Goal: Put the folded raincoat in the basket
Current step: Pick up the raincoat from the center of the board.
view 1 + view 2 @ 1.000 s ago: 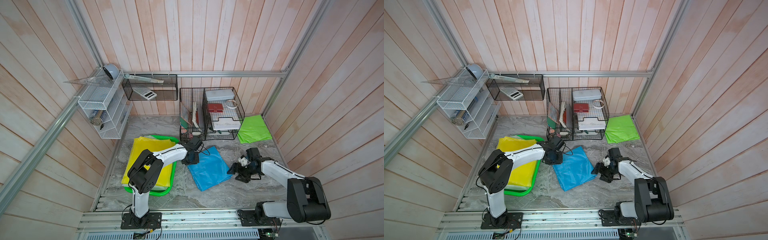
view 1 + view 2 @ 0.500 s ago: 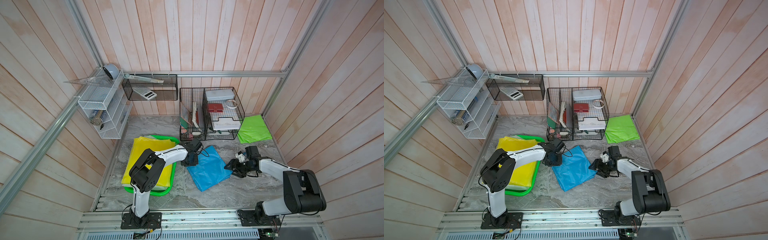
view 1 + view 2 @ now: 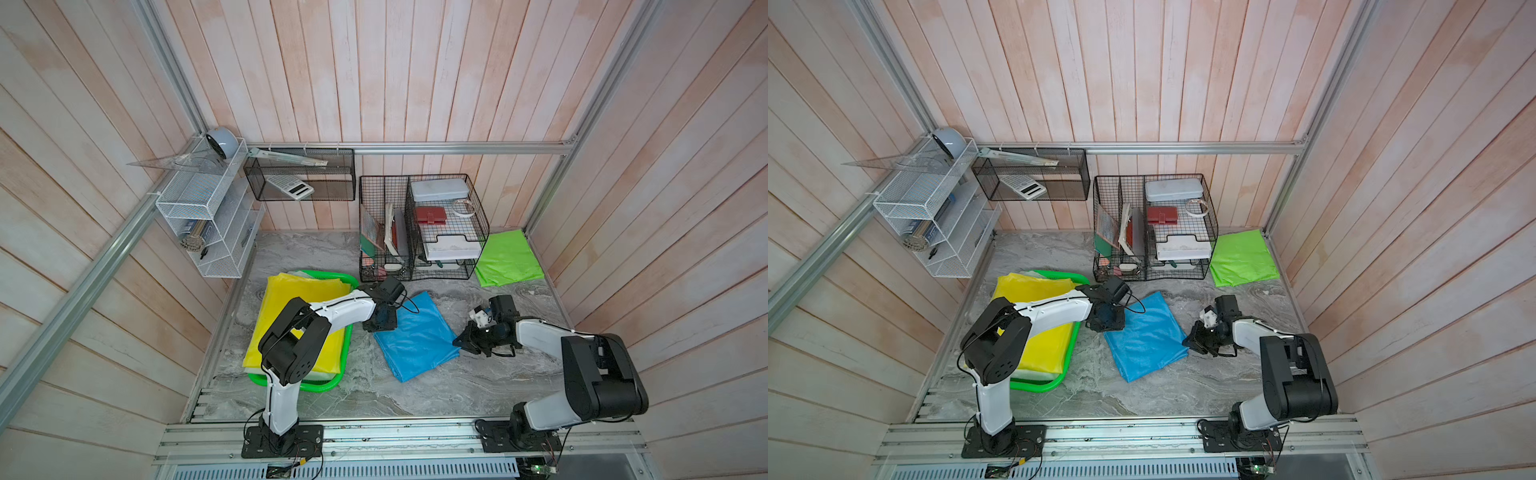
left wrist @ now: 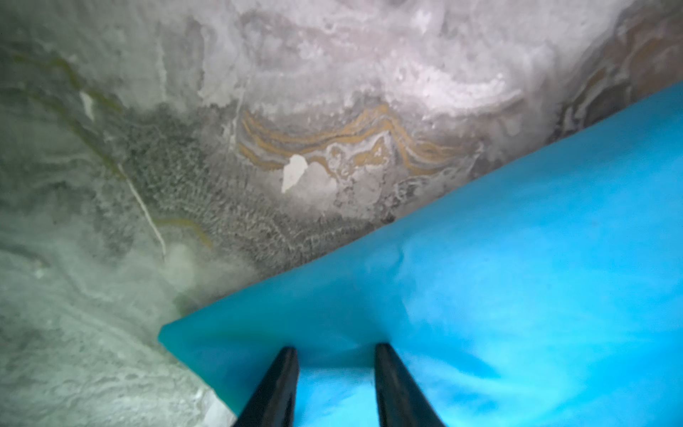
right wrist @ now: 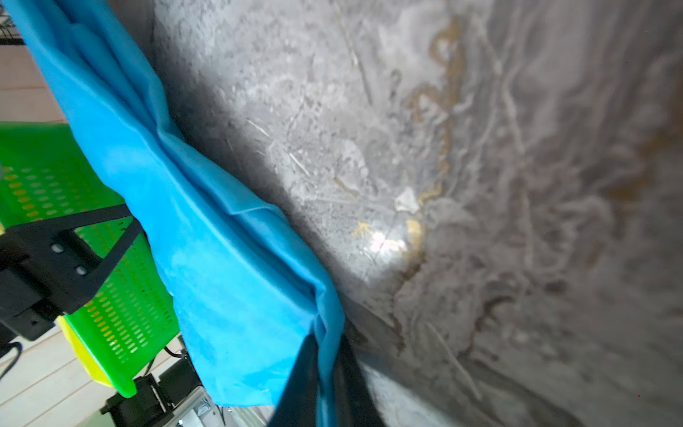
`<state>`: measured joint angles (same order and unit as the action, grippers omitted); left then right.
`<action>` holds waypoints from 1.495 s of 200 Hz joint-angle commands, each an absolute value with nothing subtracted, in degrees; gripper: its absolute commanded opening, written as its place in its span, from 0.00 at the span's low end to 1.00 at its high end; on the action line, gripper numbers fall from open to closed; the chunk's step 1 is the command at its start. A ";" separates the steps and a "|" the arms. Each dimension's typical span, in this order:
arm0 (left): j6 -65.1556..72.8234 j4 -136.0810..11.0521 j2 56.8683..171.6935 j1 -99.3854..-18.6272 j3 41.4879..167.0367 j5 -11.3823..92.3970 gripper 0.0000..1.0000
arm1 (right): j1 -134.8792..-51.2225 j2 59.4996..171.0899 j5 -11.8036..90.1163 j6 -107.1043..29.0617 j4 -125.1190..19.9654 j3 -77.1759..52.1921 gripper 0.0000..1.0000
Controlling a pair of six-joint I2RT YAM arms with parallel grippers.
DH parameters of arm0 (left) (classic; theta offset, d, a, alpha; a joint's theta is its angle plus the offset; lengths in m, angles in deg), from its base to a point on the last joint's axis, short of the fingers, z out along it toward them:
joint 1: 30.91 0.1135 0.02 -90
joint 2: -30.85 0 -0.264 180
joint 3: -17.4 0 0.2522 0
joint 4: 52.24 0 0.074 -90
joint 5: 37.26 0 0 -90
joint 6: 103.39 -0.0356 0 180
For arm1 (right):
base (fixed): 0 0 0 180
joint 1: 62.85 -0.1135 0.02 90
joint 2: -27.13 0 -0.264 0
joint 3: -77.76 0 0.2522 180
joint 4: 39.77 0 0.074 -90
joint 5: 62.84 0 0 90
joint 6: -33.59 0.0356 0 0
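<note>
Raincoat [image 3: 415, 338], folded and blue, is lying on the marbled desk [image 3: 415, 399] just beside the green basket [image 3: 316, 386], outside it, while a yellow sheet [image 3: 286, 291] is filling that basket. My left fingers [image 3: 380, 323] are standing narrowly apart, tips set at the raincoat's corner nearest the basket and holding nothing. My right fingers [image 3: 462, 342] are pinching the opposite edge tight, and in the right wrist view the blue fabric is rising off the desk where I am holding it.
</note>
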<state>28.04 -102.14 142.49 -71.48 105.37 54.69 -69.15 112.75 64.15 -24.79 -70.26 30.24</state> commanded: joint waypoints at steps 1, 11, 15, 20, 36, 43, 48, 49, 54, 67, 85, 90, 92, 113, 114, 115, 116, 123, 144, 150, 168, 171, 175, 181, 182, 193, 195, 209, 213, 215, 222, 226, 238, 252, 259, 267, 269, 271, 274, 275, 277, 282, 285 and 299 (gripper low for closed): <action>27.66 -103.80 141.69 -71.08 105.01 55.99 0.46 | -68.94 112.33 61.52 -25.71 -72.76 30.75 0.02; 27.74 -104.01 140.10 -71.07 105.62 56.40 0.47 | -68.78 111.30 60.35 -25.95 -73.91 30.60 0.01; 27.75 -104.09 139.40 -71.07 105.86 56.67 0.48 | -68.67 110.78 59.83 -26.05 -74.57 30.59 0.00; 27.91 -103.99 138.67 -71.07 105.90 57.10 0.49 | -68.51 110.05 58.99 -26.23 -75.33 30.62 0.00; 28.94 -103.82 135.97 -71.07 105.46 58.34 0.52 | -67.47 107.15 56.28 -26.77 -78.10 31.55 0.00; 29.42 -103.52 134.98 -71.07 105.00 58.67 0.53 | -66.91 106.09 54.88 -27.04 -79.42 31.90 0.00; 29.85 -103.19 134.35 -70.99 104.57 58.83 0.53 | -66.44 105.45 54.26 -27.40 -80.23 32.15 0.00; 29.98 -103.14 134.19 -70.99 104.51 58.86 0.54 | -66.40 105.32 54.16 -27.49 -80.42 32.21 0.00; 30.33 -102.52 133.55 -70.99 103.91 58.76 0.54 | -66.01 104.77 53.48 -27.78 -81.23 32.35 0.00; 31.45 -101.07 132.22 -70.73 102.54 58.75 0.56 | -65.50 103.80 52.34 -27.29 -82.43 32.81 0.00; 32.84 -99.83 132.23 -70.12 101.49 58.25 0.59 | -65.55 104.13 51.28 -26.85 -83.83 32.23 0.00; 32.84 -99.54 132.78 -69.90 101.61 57.65 0.60 | -65.57 104.43 50.99 -26.96 -84.17 31.98 0.00; 32.84 -99.47 133.02 -69.72 101.59 57.46 0.60 | -65.53 104.57 50.87 -27.00 -84.30 31.93 0.00; 32.77 -98.87 135.65 -69.40 102.91 55.63 0.60 | -65.56 106.04 51.36 -27.13 -84.34 31.71 0.00; 32.76 -98.83 135.72 -69.40 102.98 55.63 0.60 | -65.52 106.09 51.39 -27.18 -84.31 31.68 0.00; 32.76 -98.80 135.85 -69.36 103.15 55.55 0.60 | -65.55 106.16 51.36 -27.20 -84.35 31.67 0.00; 32.76 -98.79 135.91 -69.34 103.23 55.50 0.60 | -65.52 106.24 51.43 -27.21 -84.32 31.71 0.00; 32.77 -98.43 136.62 -69.40 103.68 54.94 0.60 | -65.57 106.60 51.56 -27.30 -84.27 31.59 0.00; 32.84 -97.45 138.86 -69.22 104.75 53.38 0.60 | -65.51 107.11 51.79 -27.36 -84.04 31.61 0.00; 32.89 -97.14 139.36 -69.14 104.98 52.95 0.60 | -65.53 107.26 51.77 -27.40 -83.94 31.52 0.00; 32.84 -95.66 140.26 -68.90 105.01 51.73 0.60 | -65.55 107.70 51.94 -27.48 -83.94 31.57 0.00; 32.84 -95.30 140.38 -68.96 104.91 51.52 0.60 | -65.55 107.82 51.94 -27.44 -83.87 31.57 0.00; 32.92 -94.89 140.45 -68.94 104.75 51.28 0.60 | -65.49 108.02 52.07 -27.48 -83.87 31.58 0.00; 33.02 -94.34 140.58 -68.96 104.53 50.99 0.60 | -65.50 108.29 52.11 -27.61 -83.88 31.54 0.00; 33.06 -94.27 140.65 -68.96 104.54 50.99 0.60 | -65.54 108.31 52.12 -27.64 -83.91 31.51 0.00; 33.27 -93.59 141.06 -68.89 104.04 50.74 0.60 | -65.49 108.47 52.26 -27.73 -83.88 31.39 0.00; 33.35 -93.39 141.13 -68.92 103.96 50.68 0.59 | -65.53 108.46 52.28 -27.72 -83.92 31.39 0.00; 33.71 -92.42 141.80 -68.92 103.50 49.90 0.58 | -65.50 108.60 52.34 -27.75 -83.98 31.28 0.00; 33.80 -92.09 142.05 -68.89 103.42 49.57 0.57 | -65.50 108.69 52.38 -27.81 -83.96 31.29 0.00; 33.81 -91.92 142.10 -68.90 103.41 49.42 0.56 | -65.53 108.69 52.38 -27.83 -84.01 31.28 0.00; 33.98 -91.30 142.51 -68.92 103.30 48.89 0.53 | -65.54 108.69 52.37 -27.80 -83.99 31.26 0.00; 34.06 -91.11 142.77 -68.91 103.32 48.62 0.51 | -65.57 108.69 52.38 -27.75 -83.97 31.30 0.00; 34.25 -91.13 143.42 -68.96 103.56 48.08 0.48 | -65.52 108.69 52.34 -27.75 -84.02 31.27 0.00; 34.44 -91.11 143.70 -68.96 103.31 48.07 0.45 | -65.52 108.69 52.42 -27.74 -84.09 31.25 0.00; 34.51 -91.11 143.67 -68.93 103.06 48.33 0.44 | -65.55 108.61 52.39 -27.74 -84.11 31.37 0.00; 34.62 -91.05 143.62 -68.90 102.66 48.61 0.44 | -65.53 108.69 52.45 -27.75 -84.03 31.30 0.00; 34.61 -91.05 143.62 -68.95 102.56 48.70 0.44 | -65.56 108.69 52.49 -27.75 -84.03 31.30 0.00; 34.60 -91.00 143.68 -68.96 102.49 48.72 0.44 | -65.57 108.69 52.41 -27.75 -84.09 31.24 0.00; 34.54 -91.08 143.74 -68.90 102.42 48.72 0.44 | -65.57 108.69 52.39 -27.75 -84.06 31.27 0.00; 34.53 -91.11 143.77 -68.89 102.39 48.75 0.44 | -65.53 108.69 52.43 -27.71 -84.04 31.29 0.00; 34.52 -91.06 143.87 -68.90 102.36 48.75 0.43 | -65.50 108.69 52.44 -27.70 -84.07 31.28 0.00; 34.51 -91.00 144.16 -68.89 102.42 48.63 0.42 | -65.50 108.77 52.49 -27.75 -83.98 31.29 0.00; 34.51 -90.95 144.30 -68.95 102.41 48.53 0.41 | -65.55 108.78 52.49 -27.75 -84.02 31.30 0.00; 34.69 -90.72 145.26 -68.90 102.43 47.54 0.36 | -65.55 108.87 52.63 -27.80 -84.12 31.15 0.00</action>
